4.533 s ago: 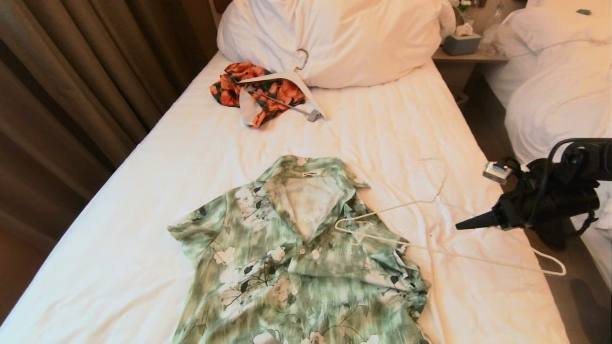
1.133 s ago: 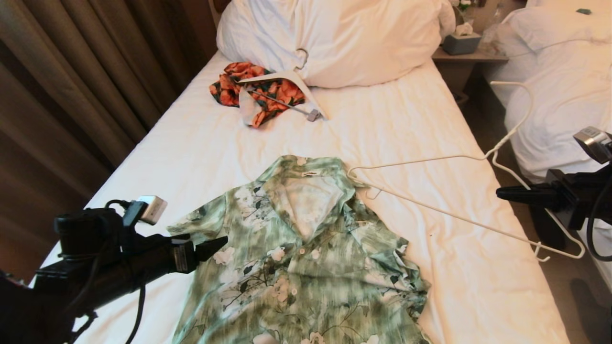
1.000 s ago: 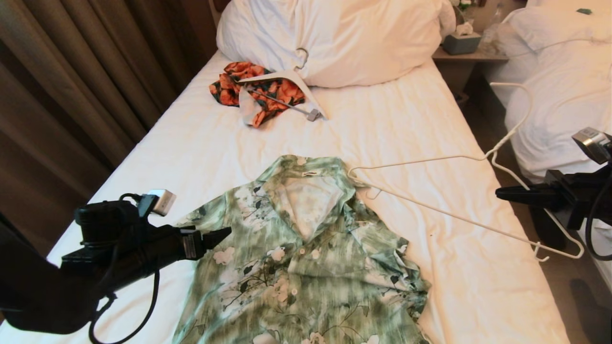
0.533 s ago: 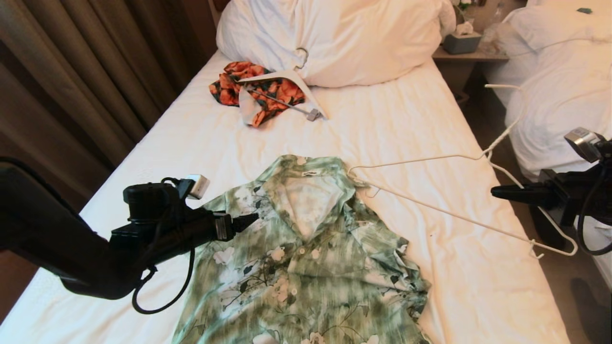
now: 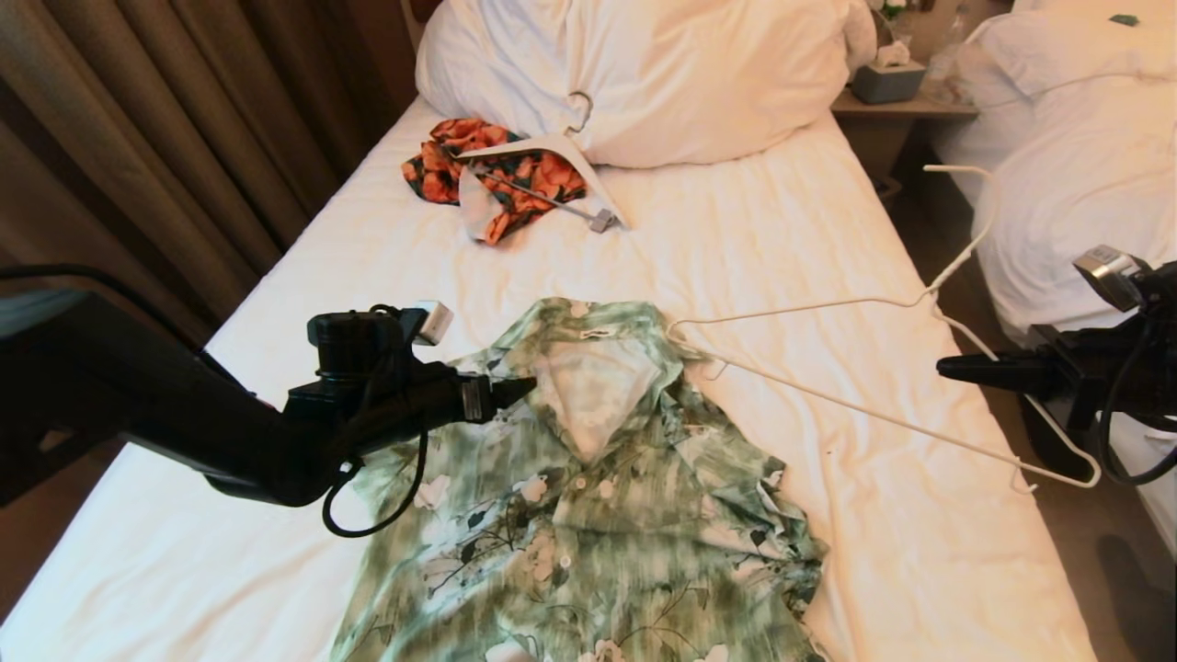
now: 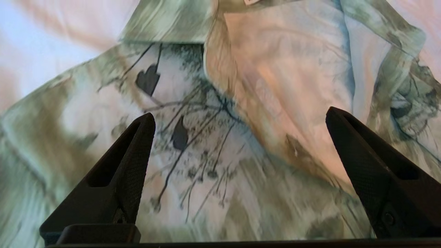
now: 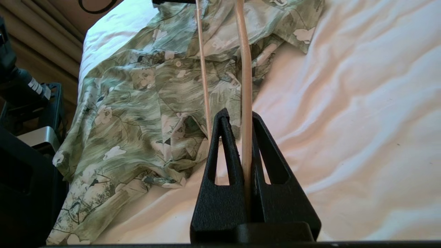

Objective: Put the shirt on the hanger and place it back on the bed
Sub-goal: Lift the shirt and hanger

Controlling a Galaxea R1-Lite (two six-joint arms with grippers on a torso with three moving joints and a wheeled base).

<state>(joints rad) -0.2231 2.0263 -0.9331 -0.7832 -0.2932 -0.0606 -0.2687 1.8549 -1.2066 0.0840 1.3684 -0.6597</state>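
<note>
The spread left claw (image 5: 524, 388) hovered just short of the shirt's (image 5: 588, 496) collar, while the right claw (image 7: 236, 119) pinched the hanger (image 5: 883, 423) pointing collarward.

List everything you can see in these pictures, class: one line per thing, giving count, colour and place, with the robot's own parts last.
shirt: 1, green and white floral, flat on near part of bed.
hanger: 1, cream, thin, one tip at shirt collar, other end raised off bed's right edge.
bed: 1, white sheet, centre.
pillow: 1, white, head of bed.
orange garment: 1, orange and black, by pillow.
white hanger: 1, on orange garment.
second bed: 1, white, right.
curtain: brown, left.
tissue box: 1, grey, nightstand.
left gripper: open, over shirt's collar.
right gripper: shut on hanger.
</note>
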